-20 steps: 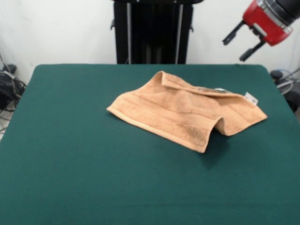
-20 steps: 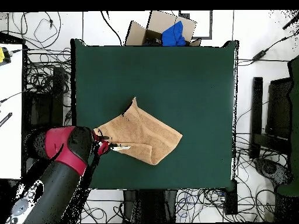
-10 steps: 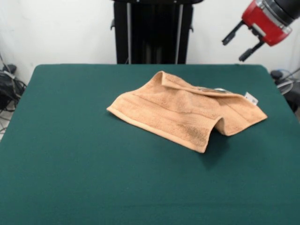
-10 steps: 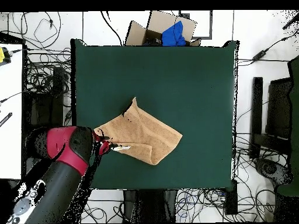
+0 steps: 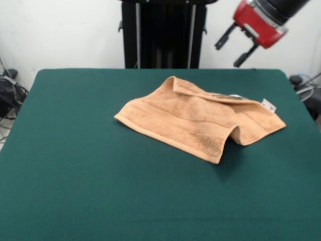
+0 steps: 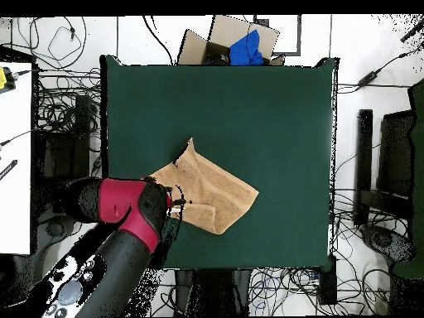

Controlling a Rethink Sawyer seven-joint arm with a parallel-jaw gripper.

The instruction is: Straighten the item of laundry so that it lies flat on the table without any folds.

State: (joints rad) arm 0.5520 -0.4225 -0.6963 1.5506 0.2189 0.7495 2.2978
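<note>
Near the table's (image 5: pixel 75 165) middle, the towel (image 5: pixel 193 118) lies folded, one flap doubled over. The gripper (image 5: pixel 235 47) hangs high above, fingers apart, empty. Risk: pinching both layers drags the fold along uncorrected.

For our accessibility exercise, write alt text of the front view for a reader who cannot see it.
A tan towel lies rumpled and partly folded over itself on a dark green table, a small white tag at its right corner. A red and black gripper hangs open in the air above, touching nothing.
</note>
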